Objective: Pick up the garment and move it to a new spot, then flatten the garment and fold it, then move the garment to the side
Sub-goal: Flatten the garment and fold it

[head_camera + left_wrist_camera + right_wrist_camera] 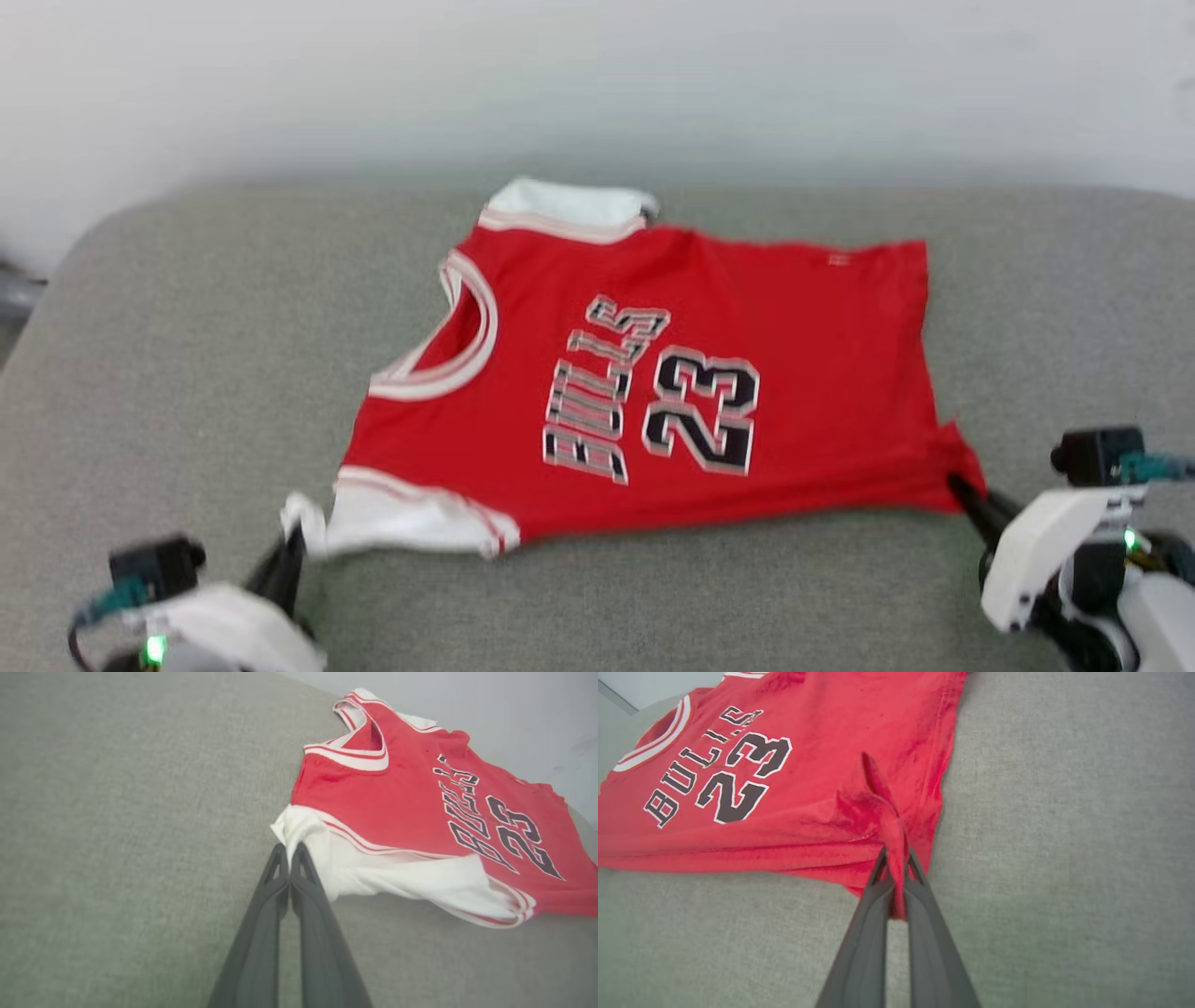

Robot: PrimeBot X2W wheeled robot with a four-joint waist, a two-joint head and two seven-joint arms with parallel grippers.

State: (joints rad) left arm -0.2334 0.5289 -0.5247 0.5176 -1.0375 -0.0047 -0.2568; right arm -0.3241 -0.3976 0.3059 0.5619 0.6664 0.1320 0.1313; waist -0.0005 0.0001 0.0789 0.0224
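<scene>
Garment (747, 327) lies chest-up on grey cushion (187, 373), long axis 9-to-3 o'clock, collar at 9 | left jaws pinched shut on white sleeve (401, 518) at 7 | right jaws clamped on red hem corner (962, 467) at 4 | cloth lies toward 12 from both

The red garment (653, 373), white-sleeved, lettered "BULLS 23", lies spread front-up on grey fabric (187, 373), collar leftward.

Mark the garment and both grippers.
garment (822, 355), head view, plain red cloth beside the number.
left gripper (289, 847), left wrist view, between fingertips at the white sleeve.
right gripper (896, 853), right wrist view, between fingertips pinching red cloth.
</scene>
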